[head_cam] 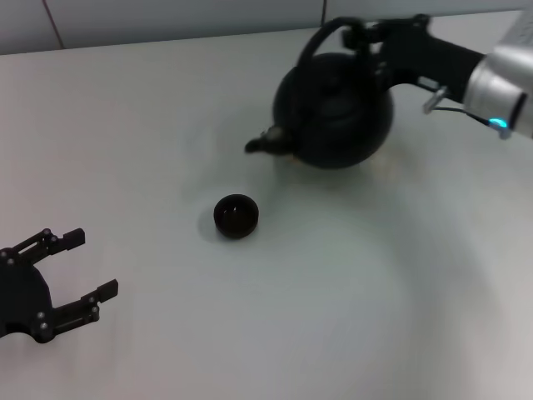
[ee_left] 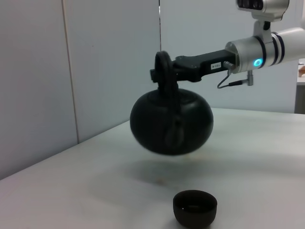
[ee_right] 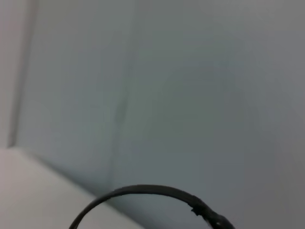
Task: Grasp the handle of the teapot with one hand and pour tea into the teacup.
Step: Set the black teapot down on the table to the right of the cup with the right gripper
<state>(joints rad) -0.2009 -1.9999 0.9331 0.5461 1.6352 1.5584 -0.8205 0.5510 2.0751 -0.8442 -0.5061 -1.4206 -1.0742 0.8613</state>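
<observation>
Above the table [head_cam: 166,108], right gripper [head_cam: 360,35] clamped on the lifted teapot [head_cam: 337,112] handle [head_cam: 321,37]

Open bench [head_cam: 350,317] surface is seen around the teacup [head_cam: 236,216] on every side. The teapot [head_cam: 337,112], held off the bench by the right gripper [head_cam: 360,35] at the handle [head_cam: 321,37], occupies the space toward the far edge; a clear gap is shown beneath it. A wall [ee_left: 95,71] closes the far edge. The left gripper [head_cam: 79,267], fingers spread, stands near the left near corner, well apart from the teacup.
</observation>
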